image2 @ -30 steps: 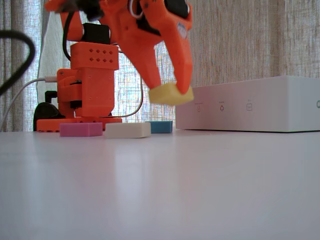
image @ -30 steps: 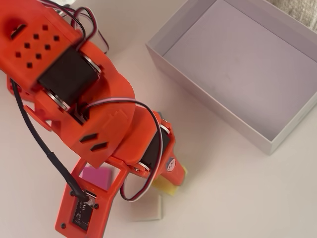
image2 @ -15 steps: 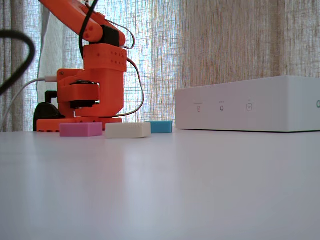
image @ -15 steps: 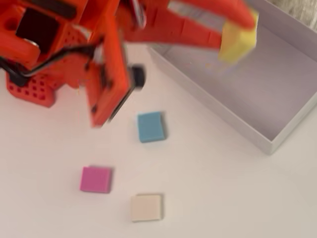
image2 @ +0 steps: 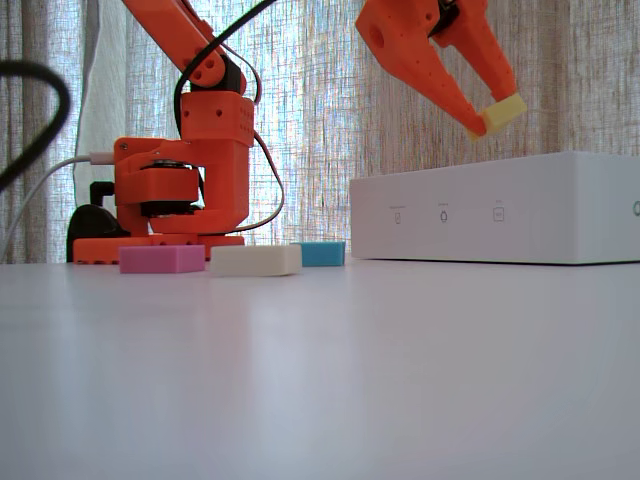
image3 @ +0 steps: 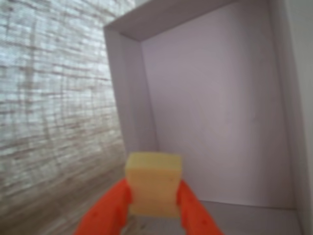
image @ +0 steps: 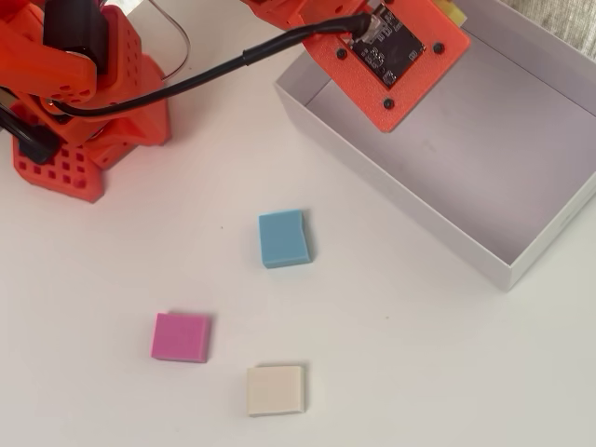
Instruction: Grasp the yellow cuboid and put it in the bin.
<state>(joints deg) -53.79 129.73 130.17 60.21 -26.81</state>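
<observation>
- The orange pincer (image2: 492,118) is up in the air, its 2 fingers pinching the yellow cuboid (image2: 499,113) at their tips.
- In the wrist view the yellow cuboid (image3: 153,184) sits squeezed between both orange fingers (image3: 108,210), with the pale floor of the bin (image3: 215,112) spread out right beyond the pincer.
- From the fixed view, the bin (image2: 520,208) stands directly under the pincer, and the cuboid hangs clear above its top edge, not touching it.
- From overhead, the arm's wrist covers the pincer; only a sliver of the yellow cuboid (image: 453,11) peeks out past it, over the far corner of the bin (image: 410,200).
- Well away from the pincer, out on the white table (image: 112,400), lie 3 other blocks: a blue block (image: 283,237) nearest the bin, then a pink block (image: 181,336) and a cream-white block (image: 276,389) farther off.
- The 3 blocks lie apart from one another and flat on the table.
- The arm's orange base (image2: 170,190) stands off to the pincer's left in the fixed view, in front of a pale curtain (image2: 320,120).
</observation>
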